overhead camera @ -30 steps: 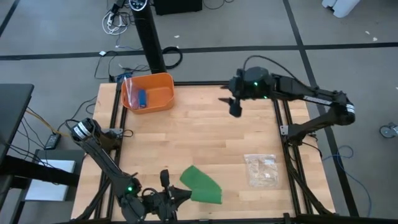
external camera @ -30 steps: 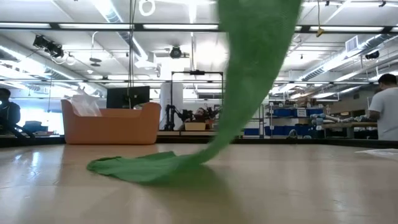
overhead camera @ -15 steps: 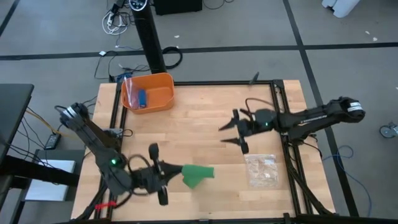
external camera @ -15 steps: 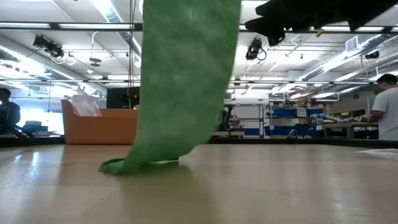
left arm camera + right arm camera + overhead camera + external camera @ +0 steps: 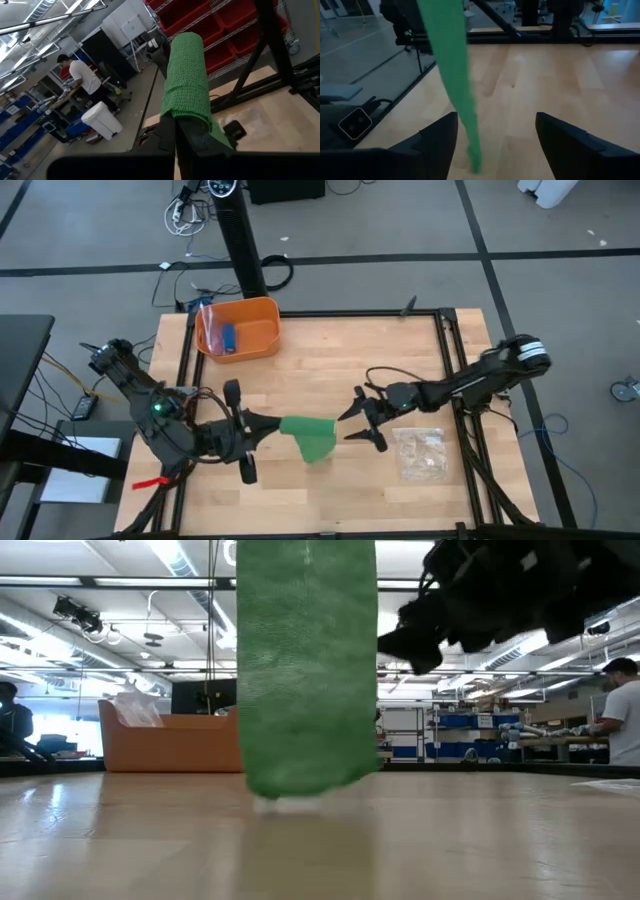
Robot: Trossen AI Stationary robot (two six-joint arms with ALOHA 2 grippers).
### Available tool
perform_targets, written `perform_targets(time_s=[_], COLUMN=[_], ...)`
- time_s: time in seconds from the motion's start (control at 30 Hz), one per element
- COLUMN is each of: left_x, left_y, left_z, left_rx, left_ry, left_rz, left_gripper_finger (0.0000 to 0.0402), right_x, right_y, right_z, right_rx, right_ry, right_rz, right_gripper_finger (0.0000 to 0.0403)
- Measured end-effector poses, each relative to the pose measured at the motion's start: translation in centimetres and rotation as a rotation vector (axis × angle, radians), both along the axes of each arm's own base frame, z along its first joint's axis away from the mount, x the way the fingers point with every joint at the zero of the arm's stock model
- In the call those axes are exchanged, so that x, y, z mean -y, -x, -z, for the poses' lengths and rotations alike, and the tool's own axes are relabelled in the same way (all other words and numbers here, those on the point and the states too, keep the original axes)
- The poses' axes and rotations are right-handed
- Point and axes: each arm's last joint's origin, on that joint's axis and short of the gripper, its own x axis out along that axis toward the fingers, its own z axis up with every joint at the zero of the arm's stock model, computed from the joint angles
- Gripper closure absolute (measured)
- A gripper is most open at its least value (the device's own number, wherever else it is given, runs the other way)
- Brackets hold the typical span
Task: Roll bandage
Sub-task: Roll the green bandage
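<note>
The bandage (image 5: 308, 436) is a bright green strip hanging from my left gripper (image 5: 270, 426), which is shut on its upper end near the table's middle. In the low view the bandage (image 5: 305, 670) hangs straight down. Whether its lower end (image 5: 300, 785) touches the wood or stops just above it, I cannot tell. My right gripper (image 5: 352, 423) stands open to the right of the strip, low over the table and pointing at it. In the right wrist view the strip (image 5: 451, 70) hangs just ahead of that gripper (image 5: 495, 145), which touches nothing. My left gripper pinches the bandage's upper end (image 5: 192, 117) between its two shut fingers (image 5: 167, 135). The fingers lie level and reach in from the table's left. The fabric runs forward past the fingertips, bends over and hangs slack below them as a flat strip.
An orange bin (image 5: 240, 328) holding a small blue item (image 5: 228, 337) stands at the far left. A clear crinkled plastic bag (image 5: 420, 452) lies near the right edge, close to my right arm. A person (image 5: 620, 710) stands in the room beyond the table.
My left gripper has risen and gone toward the table's far edge and its middle, still shut. The bandage, heaped on the table a second ago, has been drawn up and now hangs straight. My right gripper has come down from the far right toward the bandage.
</note>
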Motion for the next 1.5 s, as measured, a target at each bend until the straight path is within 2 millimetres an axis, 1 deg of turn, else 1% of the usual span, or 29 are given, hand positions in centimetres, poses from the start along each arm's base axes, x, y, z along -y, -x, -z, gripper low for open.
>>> perform_targets(time_s=[0.17, 0.37, 0.47, 0.57, 0.7, 0.83, 0.97, 1.07, 1.17, 1.27, 1.3, 1.43, 1.5], left_x=[-0.4, -0.9, -1.2, -1.5, -1.7, -1.8, -1.9, -1.9, -2.0, -2.1, -2.1, -2.3, -2.4], left_y=[0.5, 0.5, 0.3, 0.1, 0.0, 0.0, 0.1, 0.1, 0.2, 0.3, 0.3, 0.4, 0.6], left_z=[-1.4, -1.6, -1.6, -1.6, -1.6, -1.6, -1.8, -2.0, -2.0, -2.1, -2.1, -2.0, -1.9], left_rx=[-0.006, -0.02, -0.021, -0.021, -0.021, -0.021, -0.017, -0.009, -0.009, -0.007, -0.007, -0.016, -0.026], left_ry=[-0.008, -0.031, -0.035, -0.035, -0.036, -0.042, -0.056, -0.067, -0.067, -0.066, -0.065, -0.082, -0.097], left_rz=[-0.007, -0.057, -0.085, -0.097, -0.108, -0.124, -0.141, -0.157, -0.158, -0.158, -0.16, -0.206, -0.238], left_gripper_finger=[0.04, 0.04, 0.04, 0.04, 0.04, 0.04, 0.04, 0.04, 0.04, 0.04, 0.04, 0.04, 0.04], right_x=[-0.3, -1.7, -2.8, -3.5, -3.8, -3.8, -4.0, -4.4, -4.8, -5.2, -5.4, -6.3, -7.1], right_y=[-1.2, -2.2, -3.2, -4.0, -4.9, -5.1, -4.9, -4.8, -4.7, -4.5, -4.5, -4.3, -3.9], right_z=[2.5, 4.8, 5.3, 5.8, 6.2, 6.9, 7.6, 7.6, 7.5, 7.4, 7.3, 6.6, 5.8], right_rx=[0.002, -0.009, -0.016, -0.014, -0.013, -0.034, -0.065, -0.068, -0.047, -0.029, -0.017, 0.014, 0.03], right_ry=[-0.04, -0.151, -0.175, -0.164, -0.164, -0.15, -0.135, -0.134, -0.124, -0.112, -0.106, -0.132, -0.143], right_rz=[-0.019, -0.043, -0.045, 0.002, 0.061, 0.094, 0.102, 0.116, 0.137, 0.154, 0.159, 0.118, 0.078], right_gripper_finger=[0.0122, 0.0126, 0.0126, 0.0125, 0.0126, 0.0137, 0.0173, 0.0215, 0.028, 0.0369, 0.0385, 0.0394, 0.0398])
